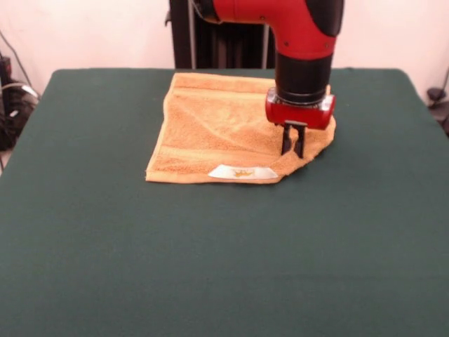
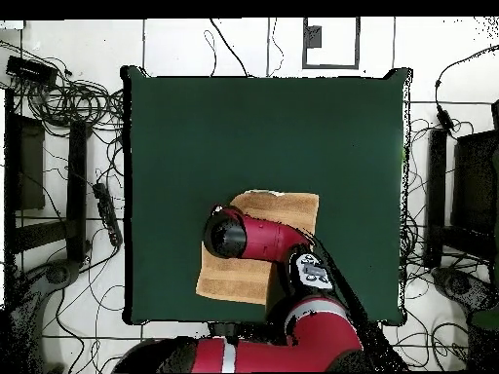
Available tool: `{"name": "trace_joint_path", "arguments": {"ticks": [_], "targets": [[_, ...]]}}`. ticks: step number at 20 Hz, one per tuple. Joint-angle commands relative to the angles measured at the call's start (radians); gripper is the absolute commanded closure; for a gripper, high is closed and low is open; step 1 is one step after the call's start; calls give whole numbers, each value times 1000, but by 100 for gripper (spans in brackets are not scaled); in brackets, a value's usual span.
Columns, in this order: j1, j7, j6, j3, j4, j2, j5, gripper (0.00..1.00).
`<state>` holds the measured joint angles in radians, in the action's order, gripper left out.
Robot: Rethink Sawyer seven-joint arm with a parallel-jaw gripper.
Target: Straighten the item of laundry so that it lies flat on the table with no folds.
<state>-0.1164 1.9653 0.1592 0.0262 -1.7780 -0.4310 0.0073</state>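
Observation:
The orange-tan towel (image 1: 210, 126) lies on the far half of the green table (image 1: 210, 267). Its white label (image 1: 243, 172) shows at the near edge. The near right corner is folded in, so that edge runs slanted, and creases cross the middle. My gripper (image 1: 293, 152) points straight down on the towel's right part, just behind the folded corner, its fingers apart and down at the cloth. In the overhead view the arm (image 2: 244, 237) covers the gripper and the middle of the towel (image 2: 234, 280).
The robot's pedestal (image 1: 217, 42) stands behind the table's far edge. Cables and equipment (image 2: 58, 156) lie on the floor round the table (image 2: 263, 127). Green tabletop stretches wide on the towel's near, left and right sides.

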Motion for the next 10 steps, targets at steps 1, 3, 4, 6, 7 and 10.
{"name": "trace_joint_path", "arguments": {"ticks": [1, 3, 4, 6, 7, 10], "targets": [[12, 161, -90, 98, 31, 129, 25, 100], [1, 158, -95, 111, 23, 127, 22, 100], [-6, 156, -93, 118, 20, 126, 21, 100], [-19, 150, -91, 132, 14, 123, 18, 100], [-28, 147, -85, 141, 3, 112, 16, 100], [-52, 135, -72, 168, -17, 93, 10, 100]]}}
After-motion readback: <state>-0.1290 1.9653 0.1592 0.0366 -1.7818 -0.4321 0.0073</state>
